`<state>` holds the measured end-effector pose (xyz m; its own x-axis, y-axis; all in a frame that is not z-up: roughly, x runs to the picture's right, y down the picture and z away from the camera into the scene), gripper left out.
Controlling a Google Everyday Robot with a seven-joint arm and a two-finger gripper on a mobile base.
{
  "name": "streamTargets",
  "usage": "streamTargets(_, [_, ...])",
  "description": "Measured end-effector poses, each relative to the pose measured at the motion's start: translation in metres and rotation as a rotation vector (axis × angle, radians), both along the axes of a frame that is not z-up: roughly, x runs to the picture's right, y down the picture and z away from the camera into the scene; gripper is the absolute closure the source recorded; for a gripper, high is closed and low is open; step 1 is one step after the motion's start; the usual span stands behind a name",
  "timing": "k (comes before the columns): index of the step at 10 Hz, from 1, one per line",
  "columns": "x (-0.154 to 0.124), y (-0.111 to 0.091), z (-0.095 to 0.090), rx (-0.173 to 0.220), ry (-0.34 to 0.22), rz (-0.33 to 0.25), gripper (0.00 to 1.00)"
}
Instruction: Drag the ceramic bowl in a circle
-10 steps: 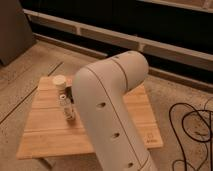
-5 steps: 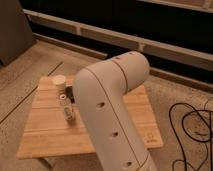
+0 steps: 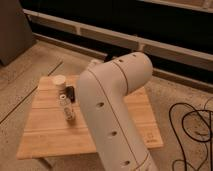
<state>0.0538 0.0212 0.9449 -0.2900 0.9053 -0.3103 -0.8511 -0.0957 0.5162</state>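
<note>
The arm had shifted a little to the right since the earlier frames: the bulky white jointed robot arm point(image 3: 112, 105) stood in much the same bend over the pale slatted wooden tabletop point(image 3: 45, 135), hiding much of its middle and right side. The end effector sat out of sight behind that arm, low over the tabletop by my judgement, with its fingers pressed together. A small dark piece point(image 3: 71, 92) poking out at the arm's left edge may have belonged to it, though I could not tell. The squat, pale, round ceramic bowl point(image 3: 59, 80), as I took it to be, rested near the tabletop's back left corner, apart from the arm and apparently not yet engaged. A small light-coloured bottle point(image 3: 67, 107) stood just in front of it, tilted. Closed fingers would suit hooking or pressing the rim to slide the bowl rather than lift it. The bottle so near would probably crowd any circular path. Black cables point(image 3: 185, 125) lay looped on the speckled floor to the right.
</note>
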Motion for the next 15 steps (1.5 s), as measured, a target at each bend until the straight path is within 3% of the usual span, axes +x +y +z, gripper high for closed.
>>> streamTargets(4, [0.027,-0.026,0.008,0.005,0.106,-0.016,1.00])
streamTargets(6, [0.027,-0.040,0.017,0.006,0.119,0.003,1.00])
streamTargets(9, [0.011,-0.059,0.026,0.018,0.098,0.003,1.00])
streamTargets(12, [-0.042,-0.065,0.029,0.037,0.001,-0.014,1.00])
streamTargets(14, [-0.042,-0.065,0.029,0.038,-0.001,-0.011,0.99])
streamTargets(15, [-0.042,-0.065,0.029,0.039,-0.001,-0.011,0.93])
